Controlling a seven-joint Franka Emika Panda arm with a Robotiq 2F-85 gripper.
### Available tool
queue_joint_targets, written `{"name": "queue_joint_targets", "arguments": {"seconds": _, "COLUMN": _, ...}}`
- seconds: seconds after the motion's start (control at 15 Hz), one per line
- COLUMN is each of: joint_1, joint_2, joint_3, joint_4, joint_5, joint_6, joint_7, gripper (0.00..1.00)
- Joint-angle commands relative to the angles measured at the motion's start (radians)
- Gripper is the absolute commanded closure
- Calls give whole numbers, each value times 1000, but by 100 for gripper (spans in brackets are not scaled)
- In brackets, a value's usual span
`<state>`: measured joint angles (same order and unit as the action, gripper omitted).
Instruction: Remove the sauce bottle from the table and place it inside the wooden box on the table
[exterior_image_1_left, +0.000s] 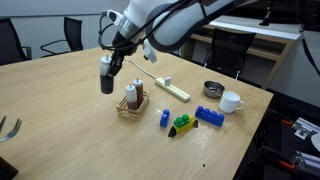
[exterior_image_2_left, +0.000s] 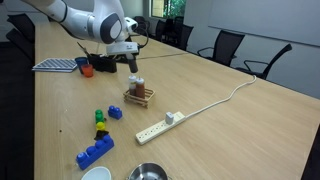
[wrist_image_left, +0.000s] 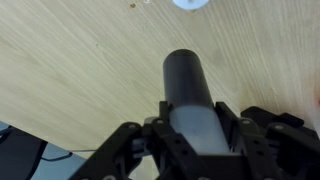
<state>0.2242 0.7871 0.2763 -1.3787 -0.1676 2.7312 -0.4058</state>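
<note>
Light wooden tabletop (exterior_image_1_left: 60, 95) lay below my gripper (exterior_image_1_left: 106, 72), which was clamped on the sauce bottle (exterior_image_1_left: 106, 84), held upright and clear of the surface. The wooden box (exterior_image_1_left: 131, 106) sat lower and just to one side, toward the power strip (exterior_image_1_left: 172, 88), with two other bottles standing inside. I judged the move needed a short sideways carry, then a straight descent.

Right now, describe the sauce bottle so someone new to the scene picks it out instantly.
On the long wooden table, find the robot arm's gripper near the small wooden box. The sauce bottle hangs in that gripper, above the tabletop. It is the only near-black bottle; the bottles standing in the box are paler.
</note>
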Motion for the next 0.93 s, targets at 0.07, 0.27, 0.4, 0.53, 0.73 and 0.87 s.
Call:
{"name": "queue_joint_targets", "arguments": {"seconds": 0.07, "joint_1": 9, "joint_2": 125, "joint_3": -18, "joint_4": 199, "joint_5": 8, "joint_6": -66, "joint_7": -9, "gripper": 76}}
{"name": "queue_joint_targets", "arguments": {"seconds": 0.27, "joint_1": 11, "joint_2": 155, "joint_3": -34, "joint_4": 242, "joint_5": 6, "joint_6": -80, "joint_7": 2, "gripper": 76}}
{"name": "queue_joint_targets", "arguments": {"seconds": 0.4, "joint_1": 6, "joint_2": 141, "joint_3": -46, "joint_4": 220, "joint_5": -7, "joint_6": -73, "joint_7": 17, "gripper": 76}}
{"name": "queue_joint_targets", "arguments": {"seconds": 0.53, "joint_1": 1, "joint_2": 121, "joint_3": -51, "joint_4": 190, "joint_5": -5, "joint_6": -74, "joint_7": 19, "gripper": 76}}
{"name": "queue_joint_targets", "arguments": {"seconds": 0.73, "joint_1": -2, "joint_2": 105, "joint_3": -57, "joint_4": 157, "joint_5": -5, "joint_6": -84, "joint_7": 18, "gripper": 76}}
{"name": "queue_joint_targets", "arguments": {"seconds": 0.87, "joint_1": -5, "joint_2": 98, "joint_3": -63, "joint_4": 133, "joint_5": -5, "joint_6": -85, "joint_7": 21, "gripper": 76}}
